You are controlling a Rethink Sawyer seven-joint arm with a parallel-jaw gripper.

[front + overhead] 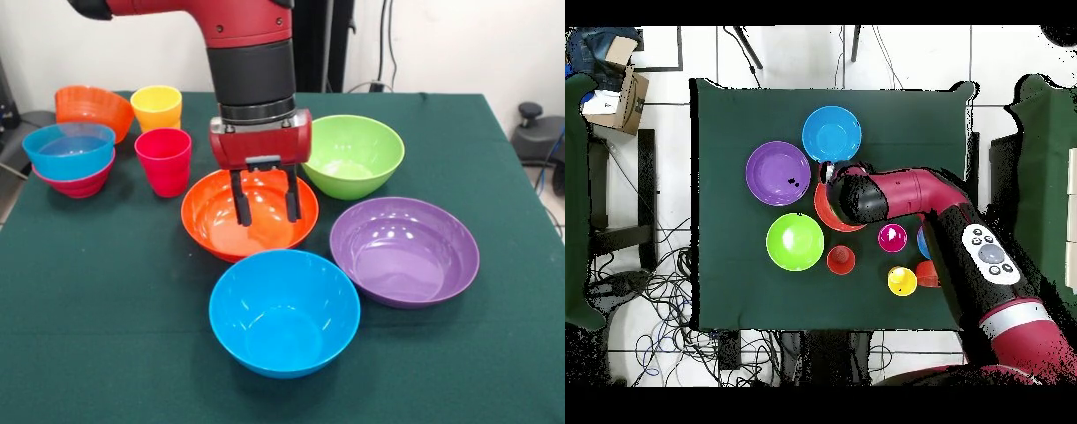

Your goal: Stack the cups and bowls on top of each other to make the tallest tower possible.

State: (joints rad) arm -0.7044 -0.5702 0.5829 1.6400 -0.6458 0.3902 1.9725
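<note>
Front camera faces the robot across the table (106, 353); overhead looks straight down (both share it).

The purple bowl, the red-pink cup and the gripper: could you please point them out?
purple bowl (404, 251), front view, inner floor.
red-pink cup (163, 162), front view, outer wall.
gripper (265, 196), front view, between its fingertips.

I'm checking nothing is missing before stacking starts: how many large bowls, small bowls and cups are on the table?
Large bowls: 4 (orange bowl, green bowl, purple bowl, blue bowl)
Small bowls: 3 (magenta bowl, translucent blue bowl, translucent orange bowl)
Cups: 3 (yellow cup, red-pink cup, orange cup)
Total: 10
</note>
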